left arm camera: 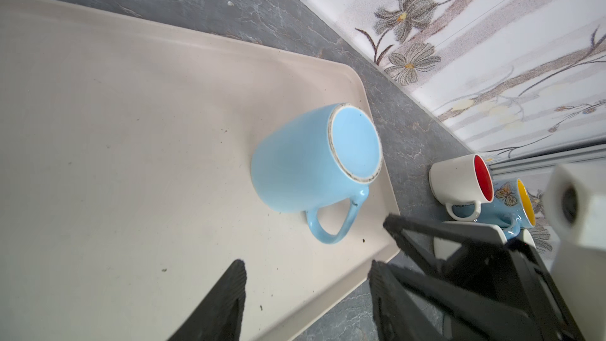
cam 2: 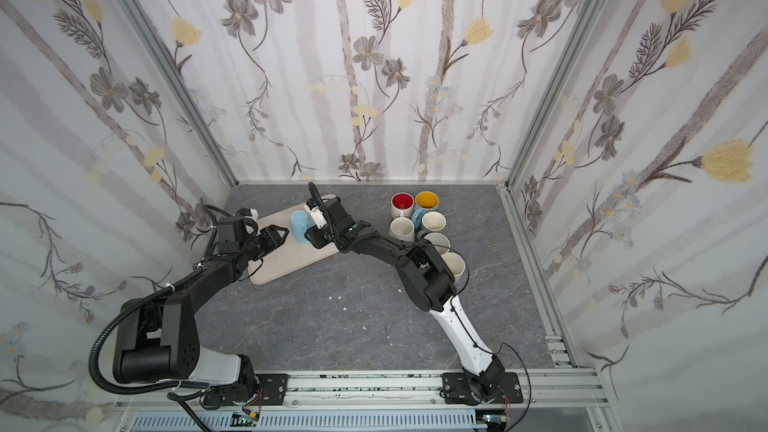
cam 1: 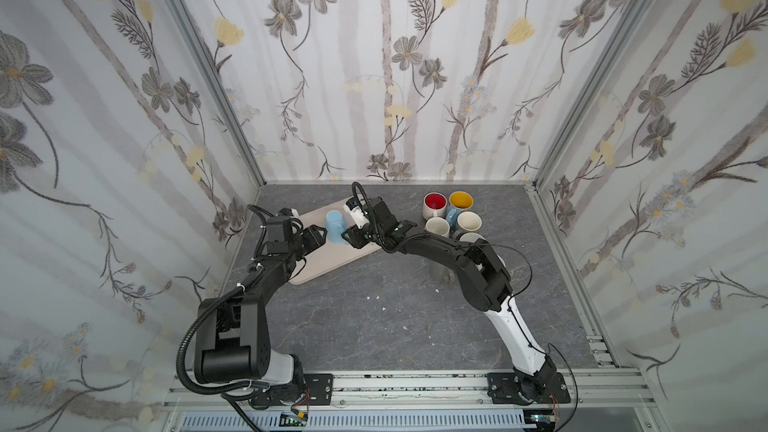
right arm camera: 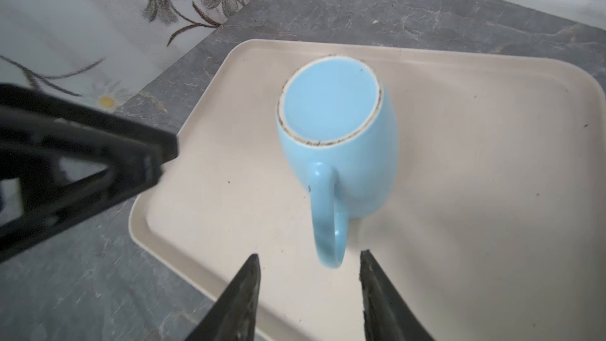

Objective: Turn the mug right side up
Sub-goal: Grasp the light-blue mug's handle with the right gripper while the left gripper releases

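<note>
A light blue mug (cam 1: 336, 226) (cam 2: 299, 224) stands upside down on a beige tray (cam 1: 332, 259), its flat base facing up. In the left wrist view the mug (left arm camera: 308, 165) is just beyond my left gripper (left arm camera: 307, 265), which is open and empty over the tray (left arm camera: 98, 126). My right gripper (right arm camera: 310, 255) is also open. The end of the mug's handle (right arm camera: 328, 218) sits between its two tips, touching neither. In both top views the left gripper (cam 1: 322, 236) flanks the mug on the left and the right gripper (cam 1: 347, 236) on the right.
A cluster of upright mugs stands at the back right: one red inside (cam 1: 435, 202), one yellow inside (cam 1: 460, 201), and cream ones (cam 1: 437, 226). The right arm's elbow (cam 1: 478, 268) hangs over the nearest of them. Small white crumbs (cam 1: 376, 297) lie on the grey table.
</note>
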